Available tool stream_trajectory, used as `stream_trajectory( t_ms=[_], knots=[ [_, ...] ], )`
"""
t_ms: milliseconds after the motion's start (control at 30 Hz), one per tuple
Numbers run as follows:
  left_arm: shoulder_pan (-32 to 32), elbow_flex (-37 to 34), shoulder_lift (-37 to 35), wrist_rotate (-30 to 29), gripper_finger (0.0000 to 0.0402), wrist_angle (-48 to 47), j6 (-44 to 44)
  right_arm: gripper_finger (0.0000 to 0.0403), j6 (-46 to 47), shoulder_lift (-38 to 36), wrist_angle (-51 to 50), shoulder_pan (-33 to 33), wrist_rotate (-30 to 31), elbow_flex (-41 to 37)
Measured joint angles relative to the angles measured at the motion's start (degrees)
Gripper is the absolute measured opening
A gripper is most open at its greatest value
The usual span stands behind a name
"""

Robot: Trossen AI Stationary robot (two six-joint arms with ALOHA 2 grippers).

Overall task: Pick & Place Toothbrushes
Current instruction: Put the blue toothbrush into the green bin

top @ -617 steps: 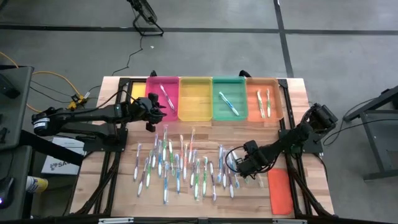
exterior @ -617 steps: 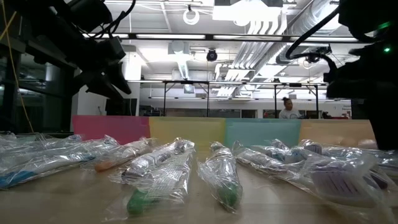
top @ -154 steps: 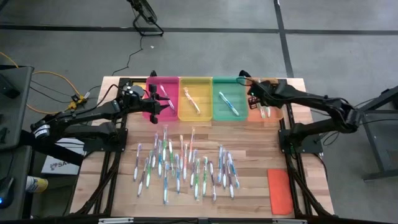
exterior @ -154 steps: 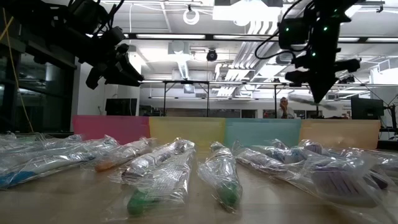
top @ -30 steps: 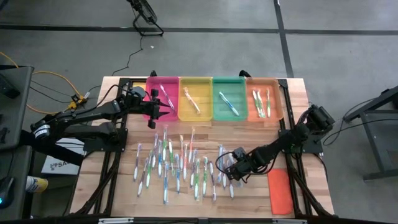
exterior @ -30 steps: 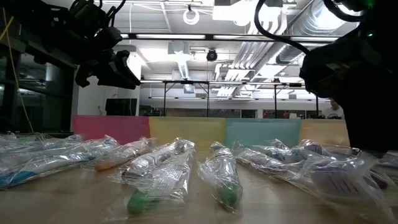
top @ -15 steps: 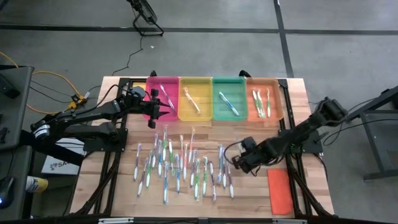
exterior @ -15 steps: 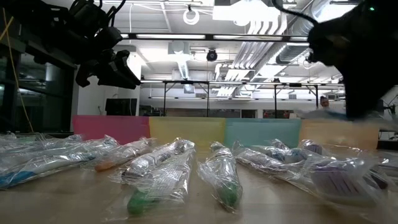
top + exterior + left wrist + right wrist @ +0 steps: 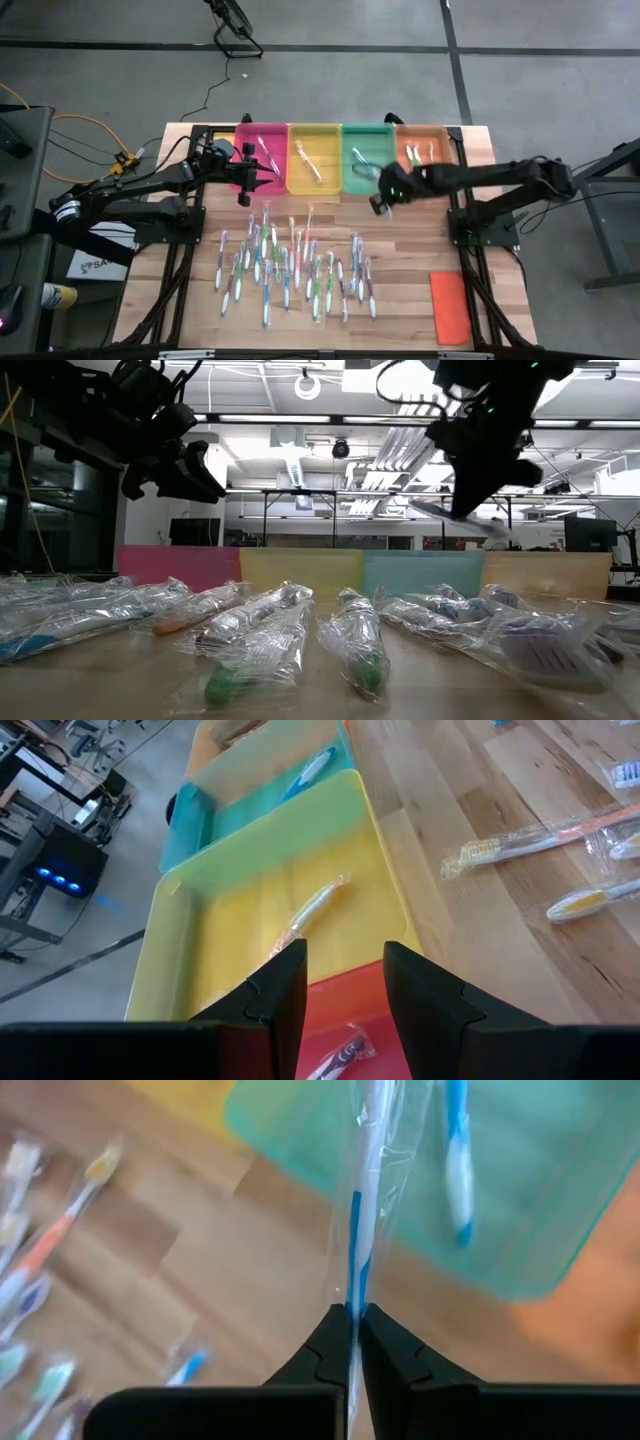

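Your right tool (image 9: pixel 383 196) has left the pile of toothbrushes (image 9: pixel 295 265) and now hangs at the green tray's (image 9: pixel 368 185) near edge, clamped on a blue wrapped toothbrush (image 9: pixel 358 1230). Your left tool (image 9: pixel 243 178) stays parted, empty, over the pink tray (image 9: pixel 262 178).

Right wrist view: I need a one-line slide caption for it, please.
Right gripper shut on a wrapped blue toothbrush, carried above the teal tray that already holds one.
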Motion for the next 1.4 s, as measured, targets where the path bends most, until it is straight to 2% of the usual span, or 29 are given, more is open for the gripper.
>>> stream_trajectory(
  t_ms=[233,367,533,700,1000,1200,1300,1400],
  knots=[
    [0.0,0.0,0.0,0.0,0.0129,-0.2,-0.3,0.0004,-17.5,0.6,8.1,-16.4,-8.6,0.0],
    [0.0,0.0,0.0,0.0,0.0129,-0.2,-1.0,0.0004,-23.4,0.5,12.0,-23.2,-13.2,0.1],
    [0.0,0.0,0.0,0.0,0.0129,-0.1,-1.7,0.0004,-27.7,2.2,13.5,-28.6,-15.3,1.9],
    [0.0,0.0,0.0,0.0,0.0129,1.0,-2.1,0.0004,-29.8,6.9,12.8,-30.4,-17.6,7.0],
    [0.0,0.0,0.0,0.0,0.0129,0.5,-3.2,0.0004,-29.2,18.2,3.7,-31.0,-16.6,14.6],
    [0.0,0.0,0.0,0.1,0.0129,-0.6,-3.3,0.0007,-27.8,22.6,2.9,-31.0,-12.1,16.4],
    [0.0,0.0,0.0,0.1,0.0129,-1.1,-3.3,0.0028,-27.6,22.9,2.4,-31.0,-11.7,16.4],
    [0.0,0.0,0.0,0.1,0.0129,-1.7,-3.3,0.0068,-26.8,22.8,2.4,-30.4,-10.6,16.4]
  ],
)
